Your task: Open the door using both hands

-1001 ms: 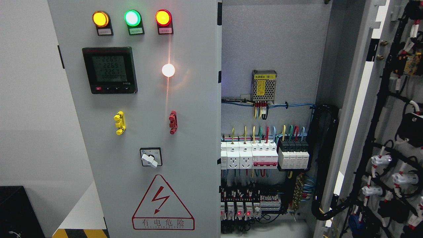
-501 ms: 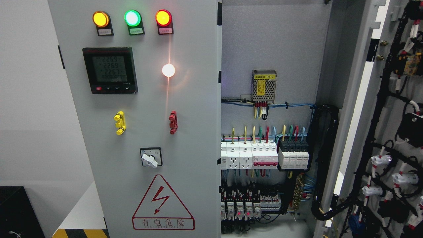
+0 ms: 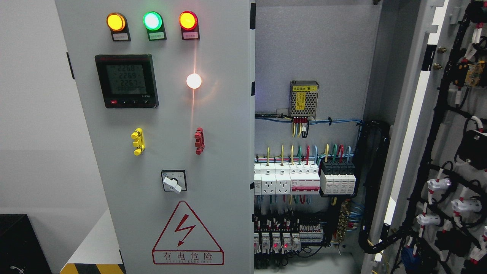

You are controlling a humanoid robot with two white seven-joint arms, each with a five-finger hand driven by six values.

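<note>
Standing wide open at the right, the right door [image 3: 452, 152] shows its wiring; the left door [image 3: 159, 137] stays shut, neither robot hand in sight.

Grey left door [image 3: 159, 152] stands closed; right door [image 3: 437, 152] is swung wide open

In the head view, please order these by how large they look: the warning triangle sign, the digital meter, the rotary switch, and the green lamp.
1. warning triangle sign
2. digital meter
3. rotary switch
4. green lamp

The last two look close in size. Neither hand is in view.
</note>
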